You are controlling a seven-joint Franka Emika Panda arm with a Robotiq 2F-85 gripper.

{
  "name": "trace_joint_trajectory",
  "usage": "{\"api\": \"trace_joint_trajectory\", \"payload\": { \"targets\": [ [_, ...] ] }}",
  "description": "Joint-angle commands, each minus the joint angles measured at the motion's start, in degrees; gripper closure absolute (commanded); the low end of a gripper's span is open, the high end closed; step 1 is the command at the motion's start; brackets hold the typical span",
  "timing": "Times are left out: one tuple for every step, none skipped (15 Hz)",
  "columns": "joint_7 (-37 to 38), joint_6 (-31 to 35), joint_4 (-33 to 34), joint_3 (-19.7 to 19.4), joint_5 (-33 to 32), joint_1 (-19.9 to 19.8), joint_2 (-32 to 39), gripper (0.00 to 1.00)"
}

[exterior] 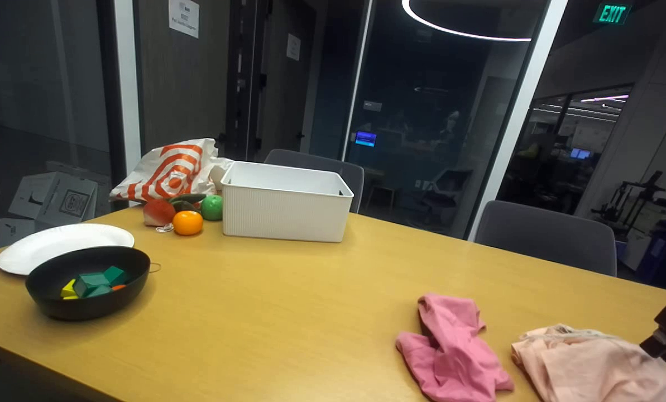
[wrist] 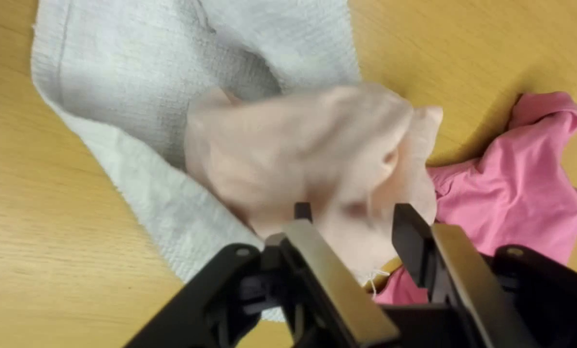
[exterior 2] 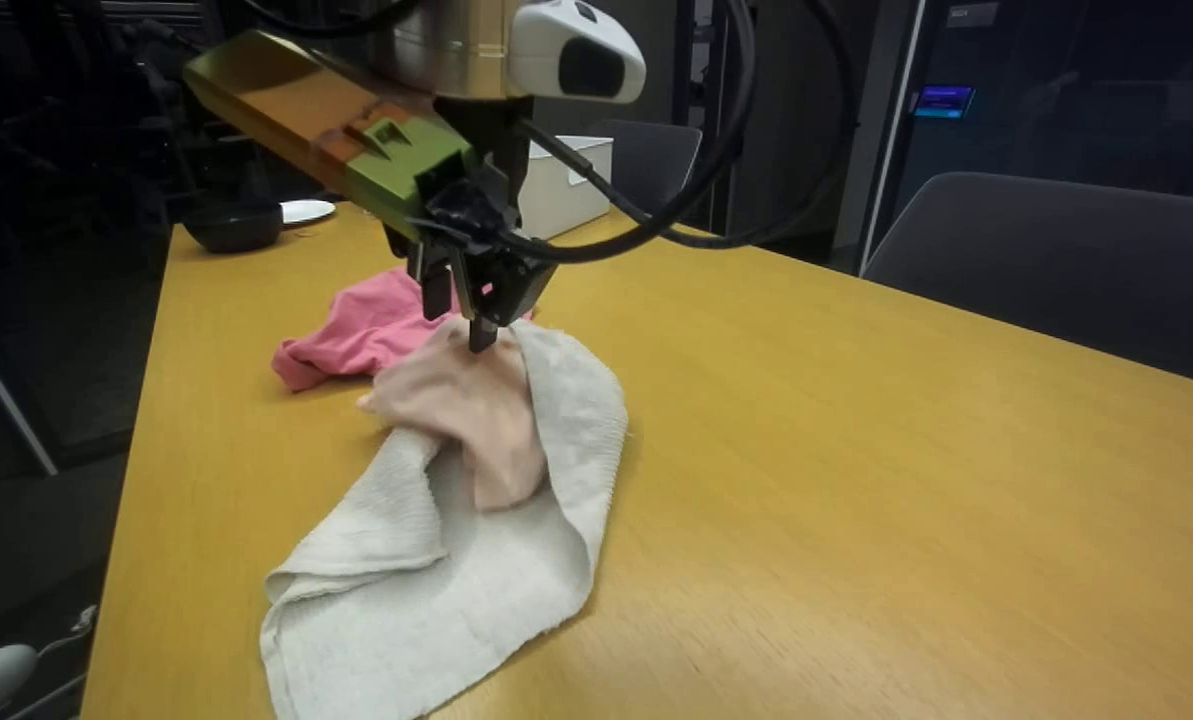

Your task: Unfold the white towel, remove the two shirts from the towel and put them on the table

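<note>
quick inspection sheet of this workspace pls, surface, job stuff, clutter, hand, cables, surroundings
Surface: light wood table; damage, nothing seen
Job's things: white towel partly unfolded; peach shirt bunched over it, blurred in the wrist view; pink shirt crumpled on the table
Clutter: black bowl holding blocks, white plate, white box, red-and-white bag, orange, red and green produce
Hand: open, jaws apart at the peach shirt; contact cannot be told
Cables: black cables looping near the hand
Surroundings: grey chairs, glass panels, lit exit sign
</note>
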Motion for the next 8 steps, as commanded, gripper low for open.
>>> {"api": "trace_joint_trajectory", "payload": {
  "targets": [
    [1.7,-5.0,2.0,3.6,-3.3,-2.2,-0.6,0.20],
    [2.2,-6.5,2.5,4.4,-4.4,-2.6,-1.1,0.13],
    [2.1,-8.6,3.2,4.8,-5.3,-2.8,-2.0,0.05],
    [2.2,-9.9,3.8,5.4,-6.2,-3.1,-2.6,0.01],
    [2.2,-11.2,4.6,5.9,-6.9,-3.2,-3.3,0.00],
    [1.9,-12.3,5.2,6.2,-7.3,-3.0,-4.0,0.00],
    [1.9,-13.3,5.9,6.5,-7.6,-2.9,-4.7,0.00],
    [1.5,-14.4,6.6,6.6,-7.6,-2.6,-5.2,0.00]
  ]
}}
